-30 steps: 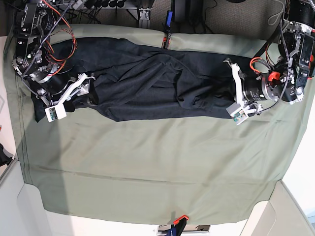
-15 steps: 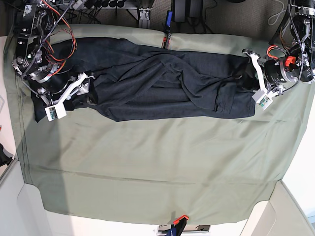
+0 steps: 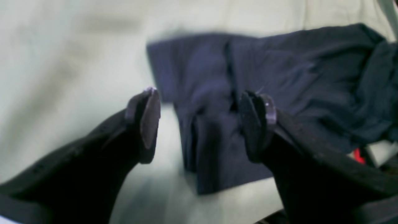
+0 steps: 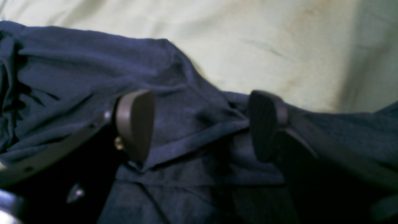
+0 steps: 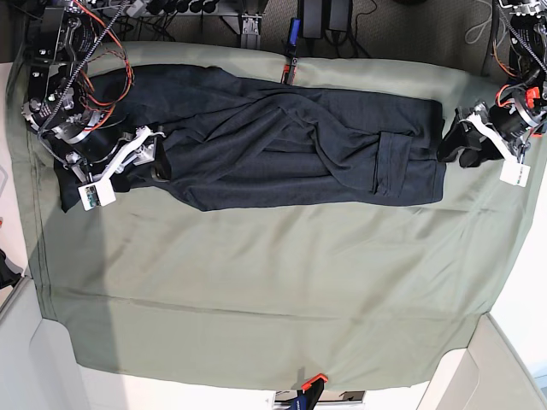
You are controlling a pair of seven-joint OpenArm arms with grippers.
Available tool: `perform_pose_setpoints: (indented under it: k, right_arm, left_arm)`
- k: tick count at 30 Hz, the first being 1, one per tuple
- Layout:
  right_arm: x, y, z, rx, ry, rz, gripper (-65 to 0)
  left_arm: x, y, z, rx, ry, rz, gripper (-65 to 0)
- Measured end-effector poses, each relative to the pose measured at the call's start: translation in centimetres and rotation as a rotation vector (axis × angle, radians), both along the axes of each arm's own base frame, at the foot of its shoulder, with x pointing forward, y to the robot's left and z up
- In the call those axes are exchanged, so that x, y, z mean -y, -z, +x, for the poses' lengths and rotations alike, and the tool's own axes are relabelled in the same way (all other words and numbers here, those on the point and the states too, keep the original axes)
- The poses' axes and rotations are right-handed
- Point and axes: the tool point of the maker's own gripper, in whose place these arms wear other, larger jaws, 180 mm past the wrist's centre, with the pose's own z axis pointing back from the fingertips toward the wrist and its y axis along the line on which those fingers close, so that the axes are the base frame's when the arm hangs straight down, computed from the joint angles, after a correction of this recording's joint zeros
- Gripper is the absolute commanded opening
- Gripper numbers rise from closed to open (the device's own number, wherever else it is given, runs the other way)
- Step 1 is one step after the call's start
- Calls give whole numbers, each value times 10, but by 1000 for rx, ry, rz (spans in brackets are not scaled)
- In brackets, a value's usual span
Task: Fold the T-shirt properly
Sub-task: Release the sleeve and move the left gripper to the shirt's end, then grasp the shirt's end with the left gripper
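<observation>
I see the dark T-shirt (image 5: pixel 282 166) lying wrinkled in a long strip across the far part of the green cloth (image 5: pixel 256 290). My left hand (image 3: pixel 202 126) is partly open by its right end. My right hand (image 4: pixel 202 126) is spread wide, over the shirt's left part.

The left gripper (image 3: pixel 199 127) is held partly open at the base view's right edge, its fingers angled downward; the right gripper (image 4: pixel 200 126) is spread wide, its arm lowered at the left.
</observation>
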Motion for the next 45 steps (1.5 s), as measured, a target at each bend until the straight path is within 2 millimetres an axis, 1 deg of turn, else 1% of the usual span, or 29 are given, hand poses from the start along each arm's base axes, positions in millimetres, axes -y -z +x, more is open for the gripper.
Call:
perform_pose_setpoints:
  k: [2, 4, 7, 10, 14, 19, 25, 30, 36, 37, 38, 39, 40, 41, 42, 45]
  right_arm:
    - [0, 0, 0, -1, 0, 1, -197]
    - [0, 1, -1, -2, 0, -1, -197]
    - [0, 0, -1, -2, 0, 0, -197]
    - [0, 1, -1, -2, 0, -1, -197]
    - [0, 1, -1, -2, 0, 0, -197]
    - [-1, 0, -1, -1, -1, 7, -197]
    - [-2, -1, -1, 0, -2, 18, -197]
    - [-2, -1, 0, 1, -3, 18, -197]
    - [-2, -1, 0, 1, -2, 18, -197]
    - [-2, -1, 0, 1, -2, 18, -197]
    - [-2, -1, -1, 1, -3, 18, -197]
    - [-2, -1, 0, 1, -3, 18, -197]
    - [-2, -1, 0, 1, -2, 18, -197]
    - [-2, -1, 0, 1, -2, 19, -197]
    - [-2, -1, 0, 1, -2, 18, -197]
    - [-2, -1, 0, 1, -2, 19, -197]
  left_arm:
    - [-7, 14, 1, -30, -49, -51, -215]
    - [-11, 17, 9, -25, -88, -118, -215]
    - [-9, 22, 15, -46, -111, -221, -215]
    - [-7, 31, 8, -76, -136, -290, -215]
    - [-4, 36, 7, -78, -156, -333, -215]
    - [14, 39, 5, -82, -146, -408, -215]
    - [38, 42, 5, -113, -68, -414, -215]
    - [63, 45, 8, -115, 5, -368, -215]
    - [76, 49, 15, -72, 28, -293, -216]
    - [78, 50, 17, -63, 28, -284, -228]
    - [80, 52, 17, -55, 33, -266, -278]
    - [79, 55, 18, -50, 30, -241, -371]
    - [78, 59, 18, -55, 31, -210, -483]
    - [78, 62, 17, -59, 28, -191, -580]
    - [78, 63, 17, -59, 28, -187, -650]
    - [78, 63, 17, -59, 28, -185, -650]
